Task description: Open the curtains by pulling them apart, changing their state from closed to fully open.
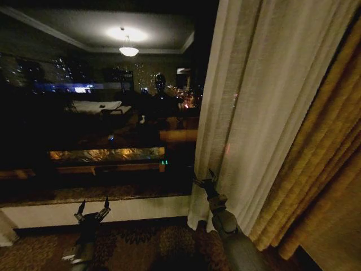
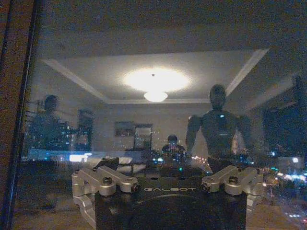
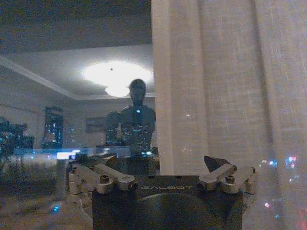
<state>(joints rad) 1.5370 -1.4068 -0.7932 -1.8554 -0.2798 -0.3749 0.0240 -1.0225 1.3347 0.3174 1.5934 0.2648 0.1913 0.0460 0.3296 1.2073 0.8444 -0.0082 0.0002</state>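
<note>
At the dark window (image 1: 101, 113), the right gripper (image 1: 205, 183) is reaching the sheer curtain's (image 1: 259, 113) inner edge.

Its fingers are standing apart, with nothing clamped between them, just beside the cream folds that are hanging bunched at the window's right side against the golden drape (image 1: 321, 169). The left gripper (image 1: 93, 213) is hovering low by the sill (image 1: 84, 212), fingers spread and empty.
</note>
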